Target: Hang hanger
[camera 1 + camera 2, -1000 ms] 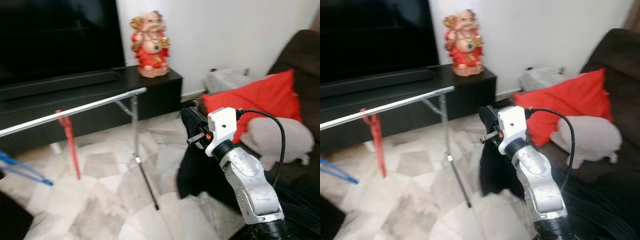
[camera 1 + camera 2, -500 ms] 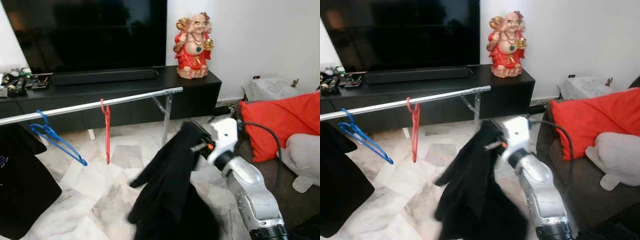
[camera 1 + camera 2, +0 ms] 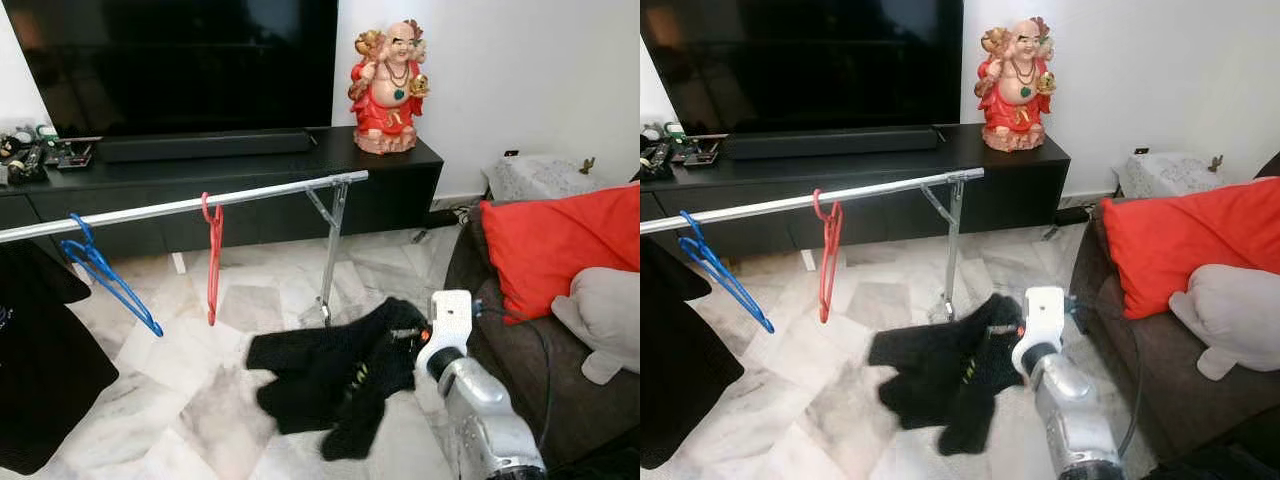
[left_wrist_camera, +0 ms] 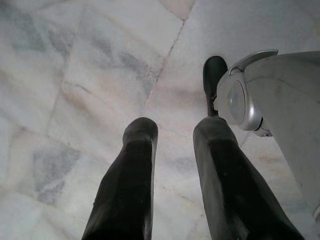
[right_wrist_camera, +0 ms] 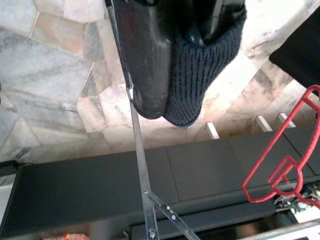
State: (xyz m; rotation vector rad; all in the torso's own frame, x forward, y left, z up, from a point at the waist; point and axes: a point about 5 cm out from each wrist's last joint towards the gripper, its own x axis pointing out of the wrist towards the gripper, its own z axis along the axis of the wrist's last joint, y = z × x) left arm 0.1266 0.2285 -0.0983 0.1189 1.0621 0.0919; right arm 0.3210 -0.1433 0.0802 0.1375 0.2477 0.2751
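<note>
Well above the marble floor [image 3: 190, 420], the right gripper [image 5: 180, 65] is seen clamped on a dark knit garment [image 3: 335, 375], a fold of which is pinched between its fingers [image 5: 145, 60]. From the gripper the garment is spread out leftward and downward in a loose heap that touches the floor. Ahead of the gripper and higher, a silver rail [image 3: 190, 206] is carried on a slanted metal leg [image 3: 331, 250], whose foot is set just beyond the garment. On the rail, well to the left of the gripper, a red hanger [image 3: 212, 262] is hung, and farther left a blue hanger [image 3: 108, 283]. Beyond the rail a black cabinet [image 3: 400, 165] with a red figurine [image 3: 387, 88] is placed against the wall. To the right of the gripper a red cushion [image 3: 555, 245] is laid on a sofa [image 3: 520, 370]. The left gripper [image 4: 172, 150] is pointed down at bare tiles, its fingers parted a little with nothing between them.
</note>
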